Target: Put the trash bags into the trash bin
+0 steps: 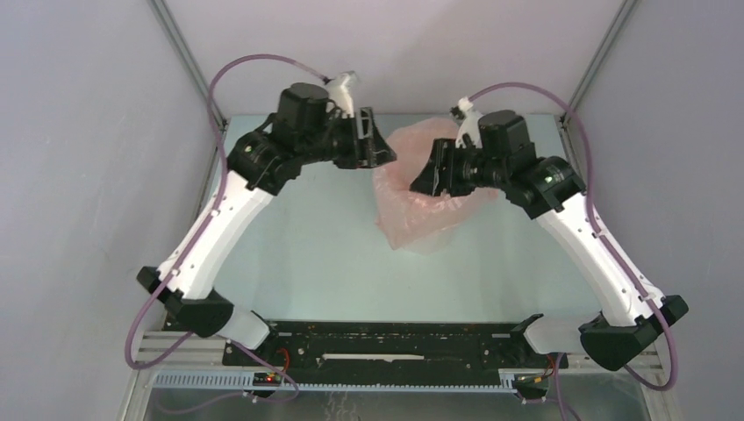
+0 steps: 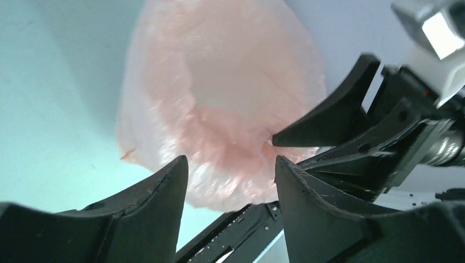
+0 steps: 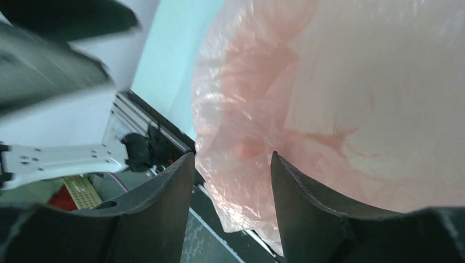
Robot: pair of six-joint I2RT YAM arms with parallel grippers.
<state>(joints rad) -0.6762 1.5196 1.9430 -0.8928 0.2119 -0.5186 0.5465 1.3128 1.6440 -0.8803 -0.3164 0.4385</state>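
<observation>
The pale-pink trash bag (image 1: 419,202) stands bulged at the back middle of the table, draped over the trash bin. The bin shows only as a paler shape through the film low down (image 1: 436,235). My left gripper (image 1: 382,154) is open and empty, just left of the bag's top. My right gripper (image 1: 423,180) is open at the bag's upper right side. In the left wrist view the bag (image 2: 219,98) fills the space beyond my open left gripper (image 2: 230,161). In the right wrist view wrinkled film (image 3: 329,98) lies beyond my open right gripper (image 3: 233,156); whether it touches the fingers I cannot tell.
Grey walls enclose the pale table (image 1: 298,254) on three sides. The black base rail (image 1: 386,342) runs along the near edge. The right gripper's black fingers (image 2: 334,118) show close by in the left wrist view.
</observation>
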